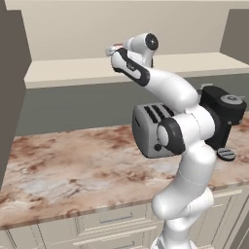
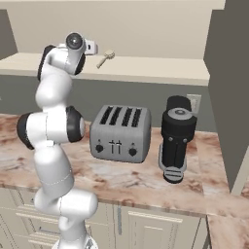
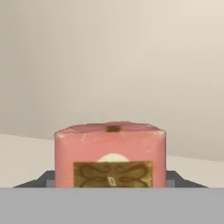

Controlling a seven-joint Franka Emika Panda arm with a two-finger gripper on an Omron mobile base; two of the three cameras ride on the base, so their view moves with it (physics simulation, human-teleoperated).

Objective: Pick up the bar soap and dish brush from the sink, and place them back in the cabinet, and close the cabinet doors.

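We count one bar soap (image 3: 110,155), one dish brush (image 2: 105,58), one toaster (image 2: 120,133), and one black grinder-like appliance (image 2: 177,137).

The soap is a pink block with softly rounded edges and a smooth, matte face; on its near side sits a gold-brown rectangular label with curled scrollwork, and a small dark mark tops the upper edge. In the hand view it sits directly ahead of our claw (image 3: 110,186), its lower corners flanked by the two dark finger tips (image 3: 43,178), so we read the claw as grasping the soap between its jaws. From the left base view a sliver of pink shows at the claw's front end (image 1: 113,50), raised above the plain beige shelf (image 1: 73,73) of the cabinet.

The dish brush lies flat on that same shelf, just beside the claw on its right as the right base view shows it, apart from the soap. It has a round cream head and a thin pale handle, slanted across the shelf.

Well below the claw, on the mottled brown-and-white stone counter (image 1: 73,165), stands the toaster, a grey metal box with rounded corners, four dark slots and small dark knobs. Beside it the black appliance is cylindrical, glossy, with a round lid.
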